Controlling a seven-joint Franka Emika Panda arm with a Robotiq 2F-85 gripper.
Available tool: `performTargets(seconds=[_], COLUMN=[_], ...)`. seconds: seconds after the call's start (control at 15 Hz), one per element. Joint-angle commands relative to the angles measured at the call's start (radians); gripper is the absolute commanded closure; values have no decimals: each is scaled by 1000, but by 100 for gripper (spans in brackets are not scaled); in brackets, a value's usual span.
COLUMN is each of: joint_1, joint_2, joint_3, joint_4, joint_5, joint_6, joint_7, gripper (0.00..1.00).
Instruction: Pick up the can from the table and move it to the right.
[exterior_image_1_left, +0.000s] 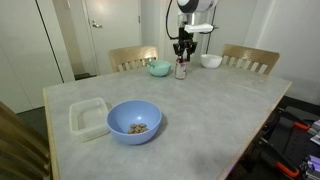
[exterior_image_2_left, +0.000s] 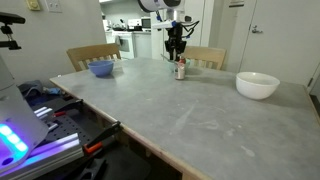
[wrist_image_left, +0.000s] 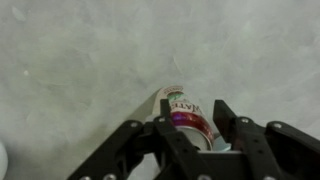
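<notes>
The can (exterior_image_1_left: 181, 70) stands upright on the table (exterior_image_1_left: 210, 120) near its far edge, between a small teal bowl (exterior_image_1_left: 159, 68) and a small white bowl (exterior_image_1_left: 211, 61). It also shows in an exterior view (exterior_image_2_left: 181, 70). My gripper (exterior_image_1_left: 182, 54) hangs straight over the can, fingertips at about its top, as an exterior view (exterior_image_2_left: 176, 52) also shows. In the wrist view the can (wrist_image_left: 190, 120) lies between the two fingers of the gripper (wrist_image_left: 193, 103). The fingers are spread about the can's width and look open.
A big blue bowl (exterior_image_1_left: 134, 120) with bits of food and a clear plastic container (exterior_image_1_left: 88, 117) sit near the front. Wooden chairs (exterior_image_1_left: 133, 56) stand behind the table. The white bowl (exterior_image_2_left: 257, 85) and teal bowl (exterior_image_2_left: 101, 68) flank the can.
</notes>
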Motion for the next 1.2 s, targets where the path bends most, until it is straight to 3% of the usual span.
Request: performTargets(seconds=[0.0,0.13,0.27,1.0,1.07,1.13], joint_1=[-1,-2,-3,-19,-22,-23], joint_2=[13,16,24,136,145,151], joint_3=[-10,-12,-12,-20,-22,-25], joint_4=[30,43,60,200,210,218], joint_5=[-8,-9,-9,-8,-6,-6], joint_6=[-4,-5,-7,-43,-46,-51], joint_7=[-6,-9,-12,-33,-33,-30], gripper=[19,5,0,0,9,27])
